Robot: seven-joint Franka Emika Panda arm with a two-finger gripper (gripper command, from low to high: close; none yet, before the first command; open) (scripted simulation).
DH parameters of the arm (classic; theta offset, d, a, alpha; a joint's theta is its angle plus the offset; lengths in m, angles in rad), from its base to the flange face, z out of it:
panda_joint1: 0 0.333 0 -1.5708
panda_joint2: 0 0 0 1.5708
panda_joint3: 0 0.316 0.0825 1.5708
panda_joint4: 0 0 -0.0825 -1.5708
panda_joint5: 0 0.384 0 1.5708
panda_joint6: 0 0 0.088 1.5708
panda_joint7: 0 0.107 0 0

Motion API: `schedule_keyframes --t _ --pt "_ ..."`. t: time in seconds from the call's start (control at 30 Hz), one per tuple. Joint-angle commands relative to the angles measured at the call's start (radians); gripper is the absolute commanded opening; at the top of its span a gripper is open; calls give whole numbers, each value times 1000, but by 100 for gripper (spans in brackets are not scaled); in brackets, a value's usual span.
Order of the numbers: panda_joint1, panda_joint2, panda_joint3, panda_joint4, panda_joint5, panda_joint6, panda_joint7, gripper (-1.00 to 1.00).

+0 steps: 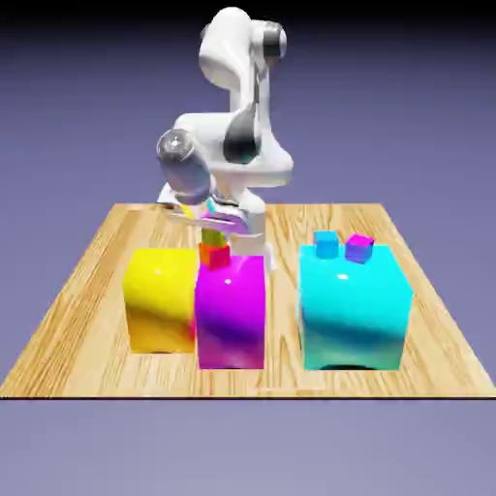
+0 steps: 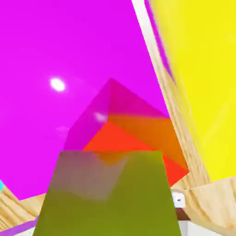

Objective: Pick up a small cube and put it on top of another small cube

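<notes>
On the wooden table (image 1: 87, 320) I note the large cyan block (image 1: 351, 308) at the exterior view's right, then the large magenta block (image 1: 231, 312) just beside the large yellow block (image 1: 160, 300), with the tiny red cube (image 1: 215, 256) resting on the magenta block's top. My gripper (image 1: 212, 235) hangs directly over that red cube, clenched on the tiny yellow cube (image 2: 108, 196), which fills the bottom of the hand view. In that view the yellow cube overlaps the red cube's near edge; I judge a short straight descent remains, though their square-on alignment I cannot confirm.
</notes>
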Motion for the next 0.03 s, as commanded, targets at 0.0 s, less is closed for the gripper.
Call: schedule_keyframes --t 0.0 --pt "0 4 -1 36 0 -32 0 100"
